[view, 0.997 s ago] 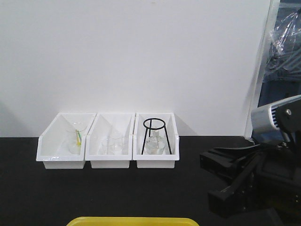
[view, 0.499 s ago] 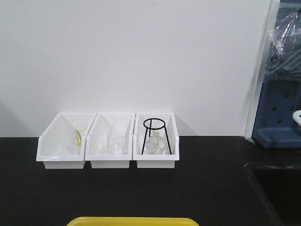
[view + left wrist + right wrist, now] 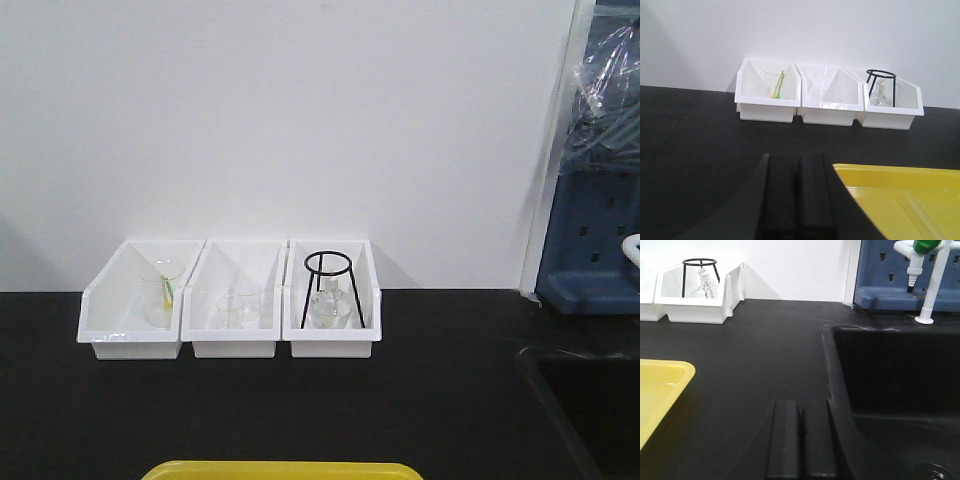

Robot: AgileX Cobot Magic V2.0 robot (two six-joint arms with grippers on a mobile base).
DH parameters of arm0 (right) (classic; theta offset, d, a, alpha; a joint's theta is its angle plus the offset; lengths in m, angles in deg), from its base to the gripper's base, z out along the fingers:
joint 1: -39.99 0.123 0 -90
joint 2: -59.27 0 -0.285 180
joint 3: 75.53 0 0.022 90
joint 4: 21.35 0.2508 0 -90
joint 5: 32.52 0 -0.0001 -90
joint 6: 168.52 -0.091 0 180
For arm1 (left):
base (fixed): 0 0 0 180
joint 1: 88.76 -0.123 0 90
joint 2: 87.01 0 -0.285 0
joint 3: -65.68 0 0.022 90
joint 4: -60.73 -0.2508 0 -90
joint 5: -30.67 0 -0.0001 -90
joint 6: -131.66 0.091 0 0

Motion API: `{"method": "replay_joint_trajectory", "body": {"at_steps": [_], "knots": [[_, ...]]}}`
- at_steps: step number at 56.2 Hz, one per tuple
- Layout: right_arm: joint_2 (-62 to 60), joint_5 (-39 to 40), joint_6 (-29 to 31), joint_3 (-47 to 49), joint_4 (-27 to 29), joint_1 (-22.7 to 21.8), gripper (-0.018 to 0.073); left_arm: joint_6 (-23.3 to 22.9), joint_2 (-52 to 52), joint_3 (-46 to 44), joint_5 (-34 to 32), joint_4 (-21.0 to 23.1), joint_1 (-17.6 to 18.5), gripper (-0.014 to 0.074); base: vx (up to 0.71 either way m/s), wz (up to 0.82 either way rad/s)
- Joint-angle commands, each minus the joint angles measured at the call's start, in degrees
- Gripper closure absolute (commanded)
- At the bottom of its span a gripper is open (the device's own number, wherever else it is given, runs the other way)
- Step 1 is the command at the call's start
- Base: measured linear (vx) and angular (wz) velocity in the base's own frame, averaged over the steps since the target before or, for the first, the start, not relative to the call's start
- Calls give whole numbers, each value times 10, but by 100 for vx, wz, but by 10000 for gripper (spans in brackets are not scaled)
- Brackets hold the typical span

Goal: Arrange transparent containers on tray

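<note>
Front view: black countertop [image 3: 450,400], white wall [image 3: 300,120].

Three white bins [image 3: 230,300] side by side against wall on black counter [image 3: 400,400]. Left: beaker [image 3: 160,292] with yellow-green stick. Middle: small beakers [image 3: 240,305]. Right: flask [image 3: 325,308] under black tripod [image 3: 328,285]. Sink [image 3: 895,390] at right, white tap [image 3: 927,275] behind.

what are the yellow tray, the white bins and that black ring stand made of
Yellow tray: looks like glossy moulded plastic, with soft highlights on its rounded rim. White bins: probably smooth opaque plastic, thin walls in one piece. Black ring stand: thin dark rods, likely painted or coated metal wire, though the pictures leave that open.
</note>
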Motion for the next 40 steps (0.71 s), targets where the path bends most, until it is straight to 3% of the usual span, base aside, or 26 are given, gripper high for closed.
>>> {"method": "replay_joint_trajectory", "body": {"at_steps": [1,40], "knots": [[0,34,6,-5,-2,-1,572,1,-8,20,-47,4,-1,604,0,0],[0,32,6,-5,-2,-1,572,1,-8,20,-44,4,-1,603,0,0]]}}
